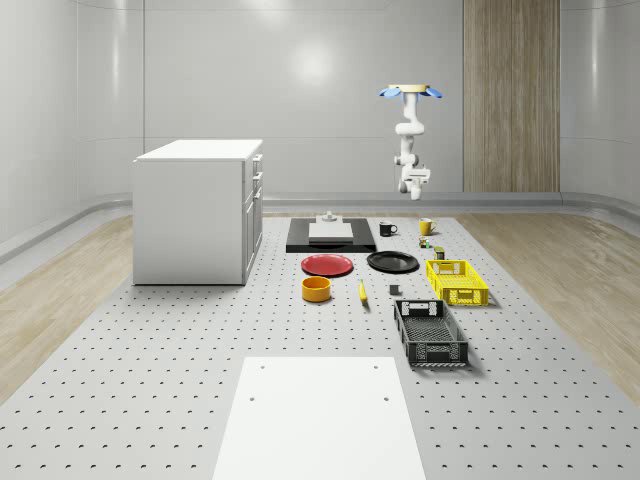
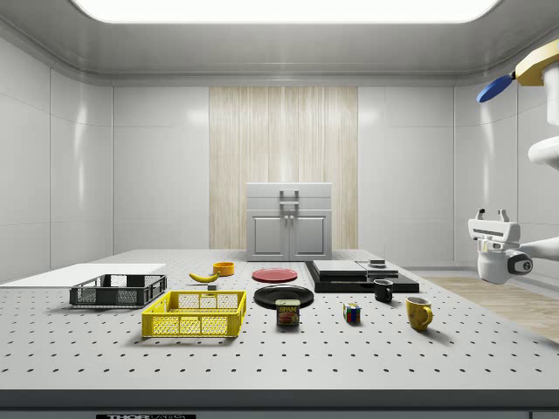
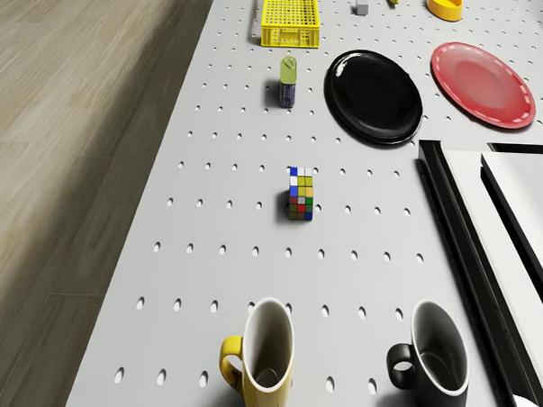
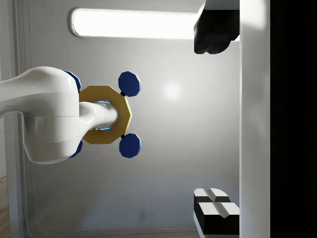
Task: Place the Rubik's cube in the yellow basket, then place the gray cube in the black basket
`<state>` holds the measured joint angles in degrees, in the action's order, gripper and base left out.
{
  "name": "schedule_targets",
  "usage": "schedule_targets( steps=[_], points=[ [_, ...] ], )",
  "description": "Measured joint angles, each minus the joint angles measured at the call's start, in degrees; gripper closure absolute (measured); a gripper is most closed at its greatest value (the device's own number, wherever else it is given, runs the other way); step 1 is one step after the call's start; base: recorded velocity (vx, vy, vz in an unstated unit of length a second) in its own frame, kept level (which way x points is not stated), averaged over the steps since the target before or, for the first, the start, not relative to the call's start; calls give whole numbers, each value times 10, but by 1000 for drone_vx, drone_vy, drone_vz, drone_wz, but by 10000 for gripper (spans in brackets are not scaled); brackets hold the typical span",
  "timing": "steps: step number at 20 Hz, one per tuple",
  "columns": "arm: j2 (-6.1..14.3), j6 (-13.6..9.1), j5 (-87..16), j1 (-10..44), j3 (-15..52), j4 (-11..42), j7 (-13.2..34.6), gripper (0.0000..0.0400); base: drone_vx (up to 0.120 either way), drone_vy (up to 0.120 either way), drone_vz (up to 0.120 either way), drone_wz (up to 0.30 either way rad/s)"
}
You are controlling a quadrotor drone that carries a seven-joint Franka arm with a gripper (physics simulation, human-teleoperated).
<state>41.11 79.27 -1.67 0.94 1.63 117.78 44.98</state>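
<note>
The Rubik's cube sits on the perforated table between the two mugs and a tin can. The yellow basket lies further along that side, and the black basket comes after it. The small gray cube rests between the yellow basket and a banana. The drone hovers high over the table's far end, above the mugs. My gripper points upward, open and holding nothing, well above the cube.
Yellow mug and black mug stand nearest the drone. Tin can, black plate, red plate, orange bowl and banana lie around. A black tray, a cabinet and a white mat occupy the rest.
</note>
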Motion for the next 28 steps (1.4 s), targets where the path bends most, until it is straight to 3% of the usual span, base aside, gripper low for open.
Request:
schedule_targets(
  steps=[6,9,16,19,23,25,28],
  points=[
    [2,3,-33,7,23,3,4,0,7,120,0,0],
    [4,5,-67,15,48,7,9,0,120,27,0,0],
    [15,14,-250,56,175,52,36,0,120,0,0,0],
    [30,21,-399,92,272,114,65,0,120,0,-40,0],
    [61,24,-653,167,418,254,137,0,120,0,-120,0],
    [77,12,-779,219,482,326,186,0,120,0,-120,0],
    [101,-23,-931,312,559,406,262,0,120,0,-120,0]
  ],
)
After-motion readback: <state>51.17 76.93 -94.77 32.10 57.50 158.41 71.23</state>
